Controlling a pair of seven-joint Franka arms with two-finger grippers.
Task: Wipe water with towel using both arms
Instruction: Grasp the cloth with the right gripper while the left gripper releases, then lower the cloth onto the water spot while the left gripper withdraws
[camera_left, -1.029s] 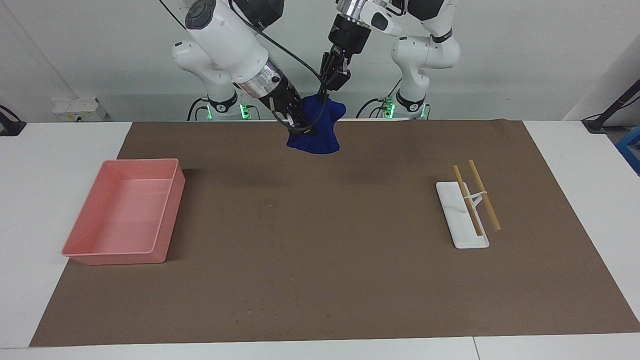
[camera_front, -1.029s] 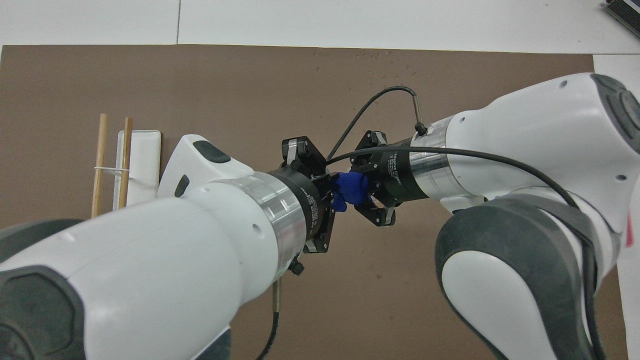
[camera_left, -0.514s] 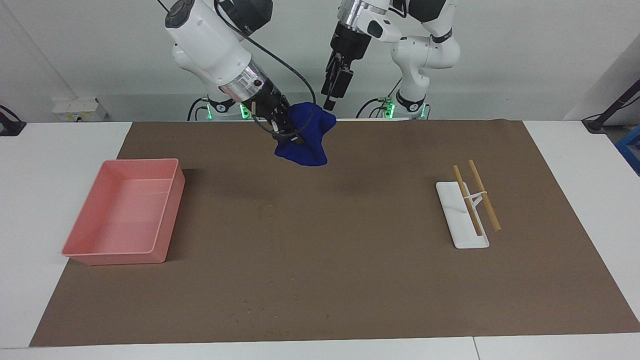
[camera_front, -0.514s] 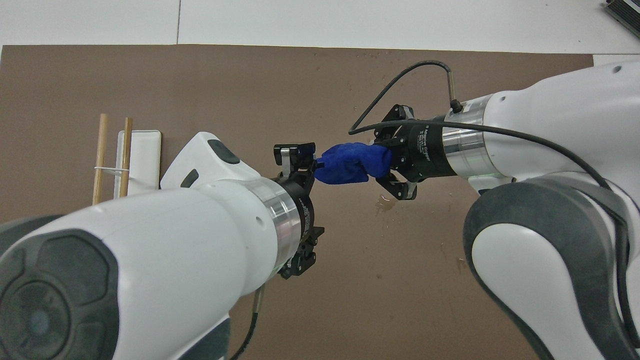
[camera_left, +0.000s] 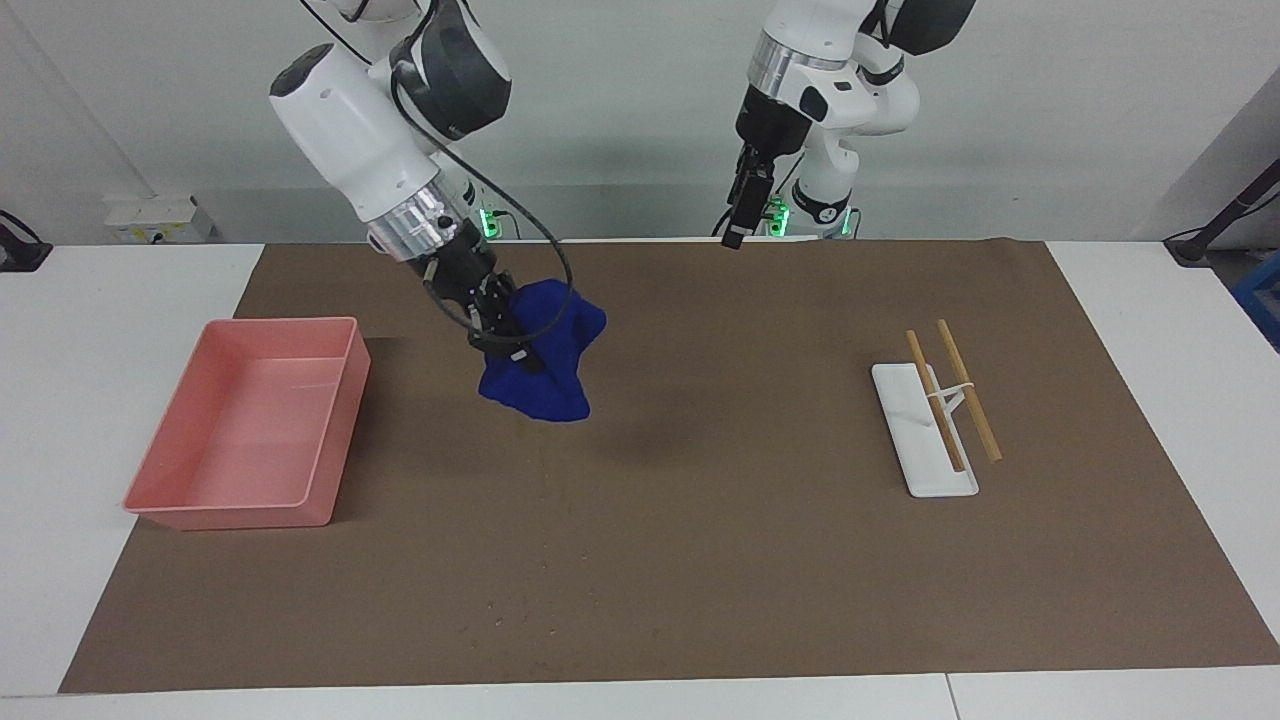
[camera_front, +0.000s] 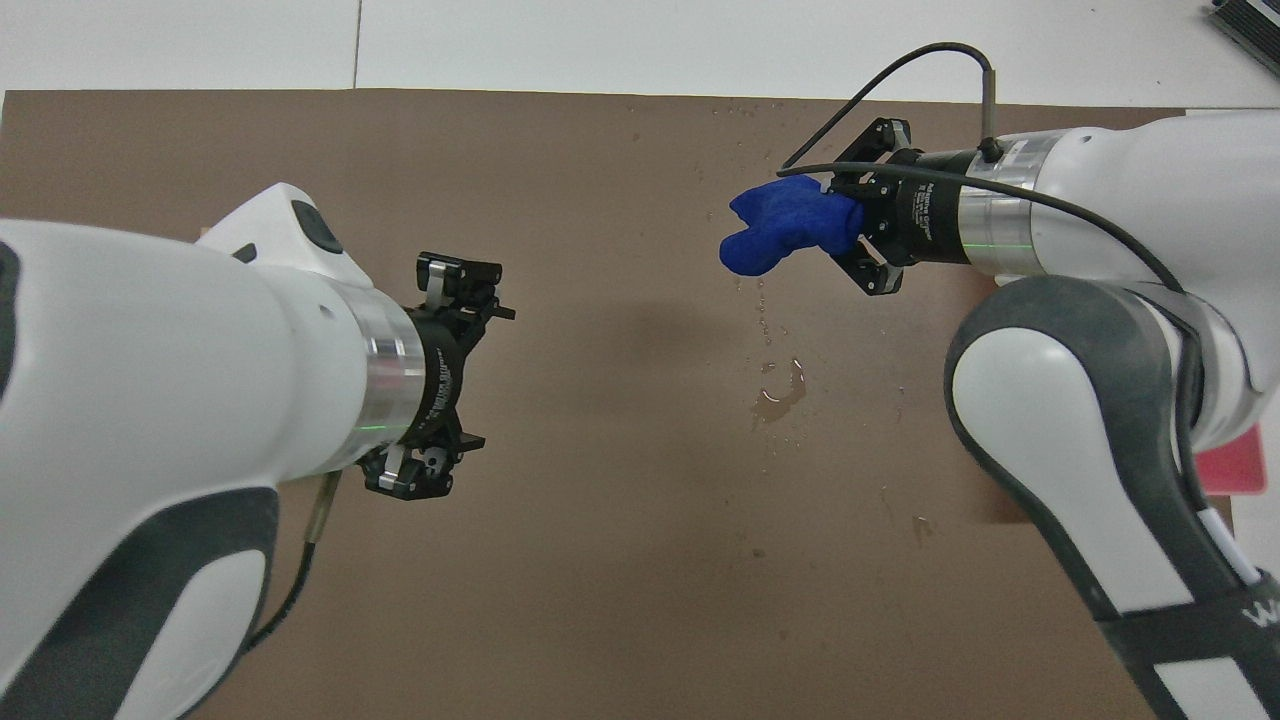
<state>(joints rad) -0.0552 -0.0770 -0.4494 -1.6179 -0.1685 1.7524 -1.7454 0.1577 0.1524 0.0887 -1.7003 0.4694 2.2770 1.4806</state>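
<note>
Right gripper (camera_left: 505, 335) has its jaws clamped on the blue towel (camera_left: 545, 365); the cloth hangs bunched off the fingertips, and from the facing view its lowest fold hangs well above the brown mat (camera_left: 700, 560), toward the right arm's end and in the half of the counter farther from the robots. Left gripper (camera_left: 738, 215) is up in the air over the middle of the mat's depth, toward the rack's end, jaws spread wide, holding nothing, well apart from the towel; reads as moving away from it. The water shows only in the overhead view: main puddle (camera_front: 780, 392) sits near mid-mat, nearer the robots than where the towel hangs, with small droplets (camera_front: 760, 310) scattered between the two and a few more toward the mat's edge farthest from the robots. Step in hand, as I judge it: get the towel down and drag it across the puddle. To do it well: lower until the bunch actually flattens on the mat, then sweep through the droplet trail into the main puddle in one pass, keeping steady downward pressure. Risks: a bunched cloth skims and smears, and the mat may ruck. Pink tray (camera_left: 250, 430) and white rack (camera_left: 930, 430) sit at opposite ends, out of the sweep path.
</note>
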